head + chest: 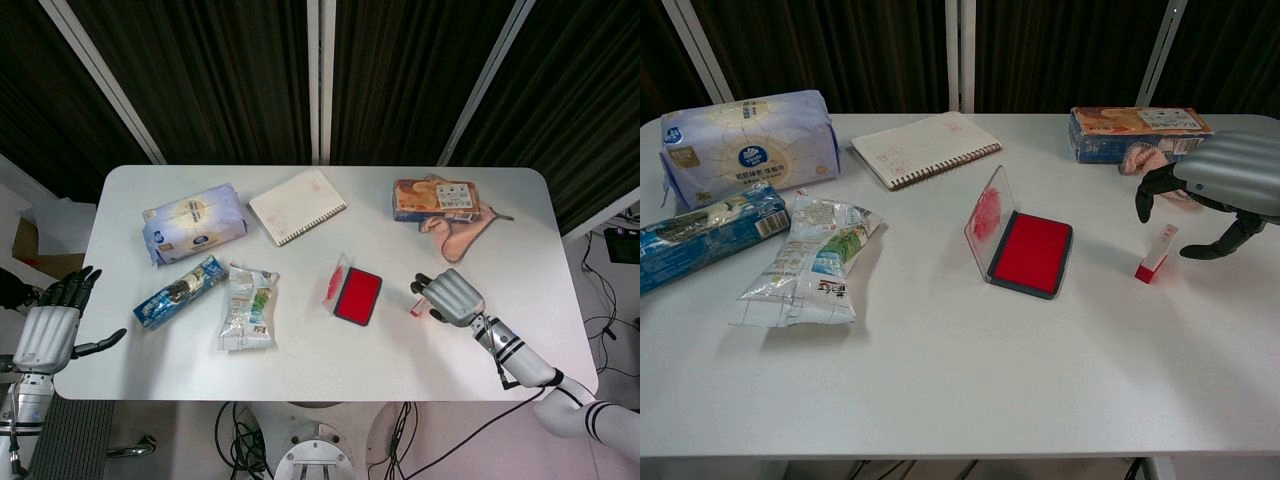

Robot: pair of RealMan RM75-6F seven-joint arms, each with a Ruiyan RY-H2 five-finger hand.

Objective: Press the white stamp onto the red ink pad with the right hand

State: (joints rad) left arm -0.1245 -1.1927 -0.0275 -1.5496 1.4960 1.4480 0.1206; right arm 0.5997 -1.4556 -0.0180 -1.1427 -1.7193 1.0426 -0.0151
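Right robot hand (1225, 185) is hovering over the stamp (1154, 254), fingers (1148, 192) curled down and apart from the thumb, stamp sitting in the gap between them. No contact visible in the chest view; the robot hand is holding nothing. In the head view the robot hand (452, 297) is covering most of the stamp (414, 308), so contact can't be confirmed from there.

Stamp is lying on the table (960, 380), red end toward the robot, just right of the ink pad (1032, 254). Pad's clear lid (984, 220) is propped up on its left edge, red surface exposed.

Risks from here:
- Stamp is small, narrow and lying flat. A finger arriving before the thumb is likely skidding it away.
- Grip landing too low is leaving fingers in the way when the stamp face goes down on the pad.
- Tilted grasp means the face meeting the pad at an angle, inking unevenly.
- Overshooting left is risking a knock on the lid, and the pad sliding.

Left robot hand (50, 325) is hanging off the table's left edge, fingers spread, empty.
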